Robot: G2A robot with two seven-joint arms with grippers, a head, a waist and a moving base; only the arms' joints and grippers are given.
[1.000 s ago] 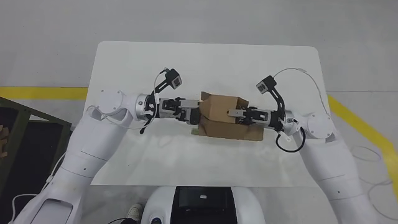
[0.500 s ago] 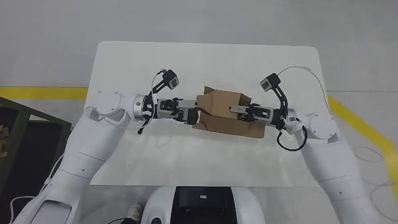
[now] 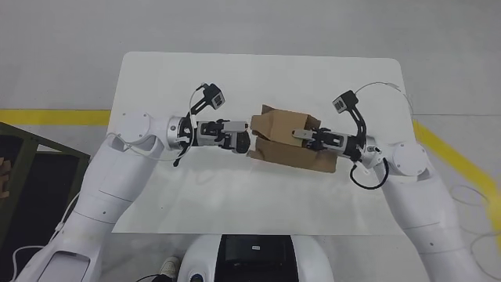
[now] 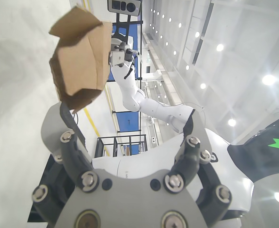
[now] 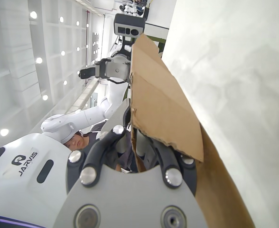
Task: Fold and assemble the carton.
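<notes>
The carton [image 3: 286, 135] lies near the middle of the table [image 3: 235, 78], between the two grippers. It is partly opened up, a brown shell with loose flaps, skewed rather than square. The right gripper [image 5: 137, 129] is clamped on the edge of one wall, with cardboard pinched between its fingers [image 5: 163, 149]. The left gripper [image 4: 128, 111] stands at the opposite end, its fingers [image 4: 194, 129] spread wide with nothing between them. One tip lies just beside the carton's lower corner, and contact there cannot be told.

The step in hand looks like squaring the body before the flaps are folded. Next, the left gripper would likely need to close on the near flap or press it inward while the right holds steady. A one-sided push could slide or collapse the shell.
</notes>
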